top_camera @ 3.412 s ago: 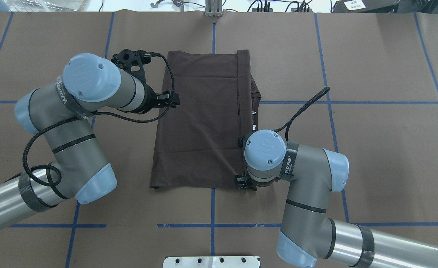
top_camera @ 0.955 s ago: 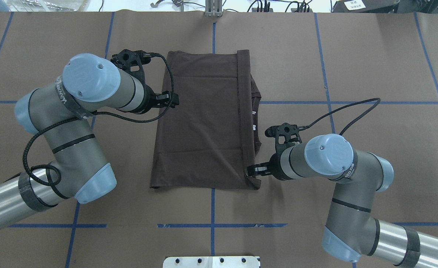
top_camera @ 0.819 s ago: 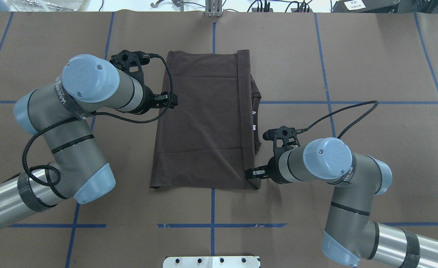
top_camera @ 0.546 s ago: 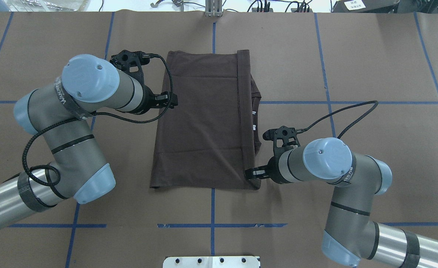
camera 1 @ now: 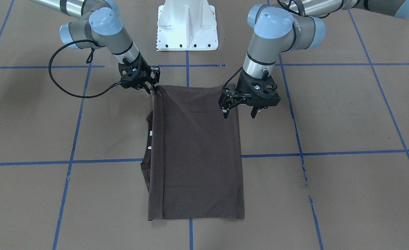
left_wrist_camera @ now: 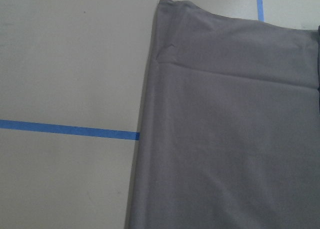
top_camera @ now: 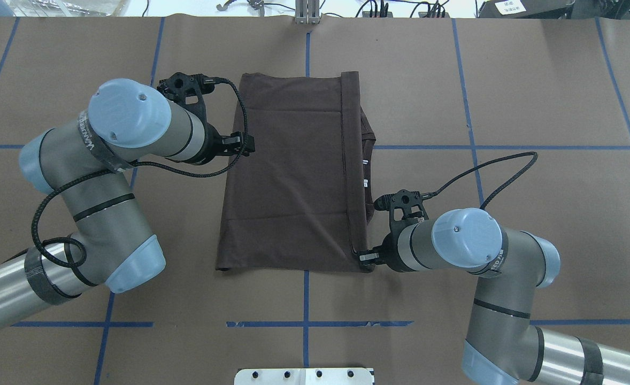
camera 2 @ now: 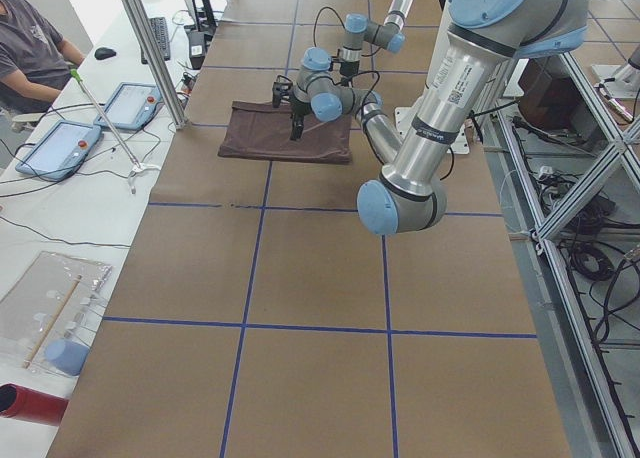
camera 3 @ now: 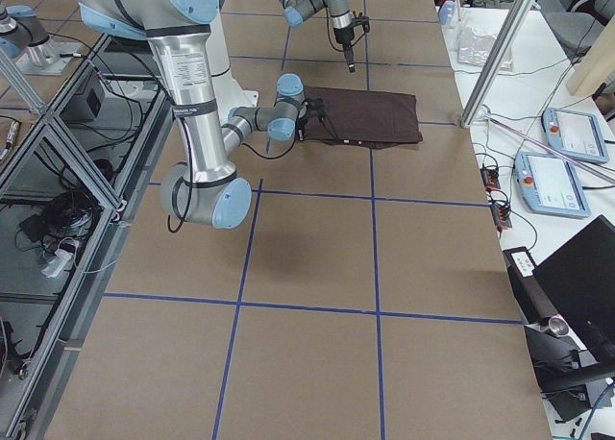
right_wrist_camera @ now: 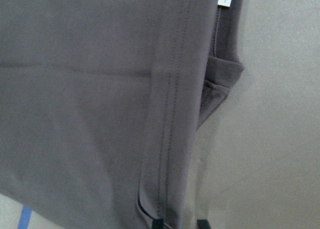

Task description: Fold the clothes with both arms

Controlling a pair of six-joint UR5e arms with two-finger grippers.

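The dark brown T-shirt lies folded into a tall rectangle in the middle of the table. Its collar and white neck labels peek out along its right edge. My right gripper is low at the shirt's near right corner. In the right wrist view its fingertips stand a little apart astride the hem. My left gripper is wide open and empty, hovering over the shirt's left edge. The left wrist view shows only cloth and table.
The white base pedestal stands at the robot's side of the table. Blue tape lines grid the brown table cover. Cables and gear line the far edge. An operator and tablets are at a side bench.
My right arm swung out from above the shirt to its right side, while its gripper stayed low at the near right corner. My left arm has barely moved.
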